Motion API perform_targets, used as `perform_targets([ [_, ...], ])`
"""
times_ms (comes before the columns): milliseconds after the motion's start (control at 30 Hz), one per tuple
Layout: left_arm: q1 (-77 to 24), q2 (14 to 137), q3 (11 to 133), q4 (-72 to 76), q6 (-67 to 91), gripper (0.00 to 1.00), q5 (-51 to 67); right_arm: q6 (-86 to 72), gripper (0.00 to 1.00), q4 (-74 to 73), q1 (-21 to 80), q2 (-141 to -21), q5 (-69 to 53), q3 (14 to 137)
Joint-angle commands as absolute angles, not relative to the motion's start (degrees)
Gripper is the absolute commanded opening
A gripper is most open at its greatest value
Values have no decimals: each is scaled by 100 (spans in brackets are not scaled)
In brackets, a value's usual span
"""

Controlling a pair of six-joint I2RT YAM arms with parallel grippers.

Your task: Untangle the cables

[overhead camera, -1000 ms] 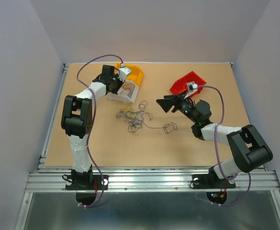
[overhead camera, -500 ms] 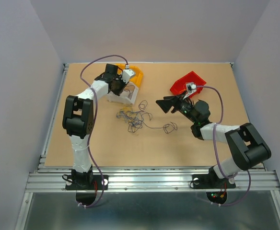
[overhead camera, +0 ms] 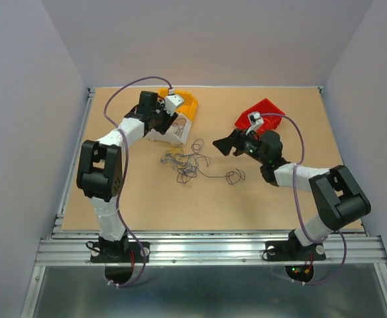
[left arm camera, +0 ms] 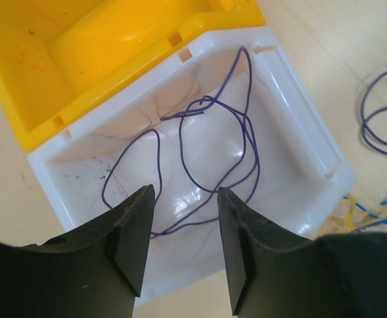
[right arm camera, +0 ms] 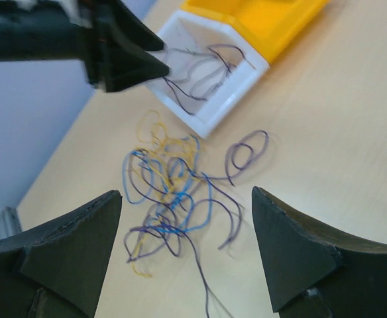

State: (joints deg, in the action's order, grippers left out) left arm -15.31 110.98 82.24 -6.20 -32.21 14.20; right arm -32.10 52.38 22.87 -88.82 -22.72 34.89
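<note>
Nearest, on the table (overhead camera: 147,199) about midway across: the cables (overhead camera: 185,165), mostly one loose, knotted clump of purple, blue, yellow and dark strands, with a dark loop (overhead camera: 234,176) trailing off to the right. Not yet sorted, by the look of it, hence lying out in the open within reach of both arms.

Just beyond and to the right: the right gripper (overhead camera: 223,144), jaws spread wide and holding nothing, pointed left at the clump. Probably held that way ready to come in for another strand. Clump framed squarely between the jaws in the wrist view.

At about the same depth, nearer the middle: a single purple loop (overhead camera: 198,144), lying free between the clump and the bins.

Farther, on the left: a white bin (left arm camera: 313,142) with one purple strand (left arm camera: 207,139) coiled inside, right beside the tangle. Seemingly the place for freed purple wires. Directly above it, the left gripper (left arm camera: 185,192), jaws partly apart, nothing between them. Judged a drop-off over the bin, not a grasp.

Touching the white bin's far side: a yellow bin (overhead camera: 187,103), likely for another colour. Far right: a red bin (overhead camera: 270,106), contents not discernible.
</note>
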Motion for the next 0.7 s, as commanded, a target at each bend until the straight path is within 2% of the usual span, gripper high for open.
perform_targets([
  [0, -1538, 9925, 7683, 182, -3190, 58, 1976, -2313, 85, 2813, 2276, -8614, -2146, 4401],
  [67, -1547, 9617, 7183, 499, -3147, 64, 2118, -1814, 85, 2051, 2294, -8552, -1978, 4561],
  [100, -1547, 9293, 6998, 884, -3112, 77, 2231, -1680, 85, 1778, 2311, -8500, -1812, 4596],
  [133, -1538, 9142, 6648, 1062, -3068, 84, 2319, -1531, 85, 1506, 2312, -8456, -1767, 4553],
  [300, -1608, 8325, 5784, 2177, -2883, 99, 2531, -1327, 83, 1284, 2346, -8454, -1959, 4509],
  [400, -1600, 7912, 5371, 2617, -2778, 99, 2514, -1117, 80, 951, 2548, -8578, -2004, 4684],
  [667, -1582, 7251, 4650, 3531, -2532, 99, 2593, -414, 82, 62, 3418, -8982, -1126, 5071],
])
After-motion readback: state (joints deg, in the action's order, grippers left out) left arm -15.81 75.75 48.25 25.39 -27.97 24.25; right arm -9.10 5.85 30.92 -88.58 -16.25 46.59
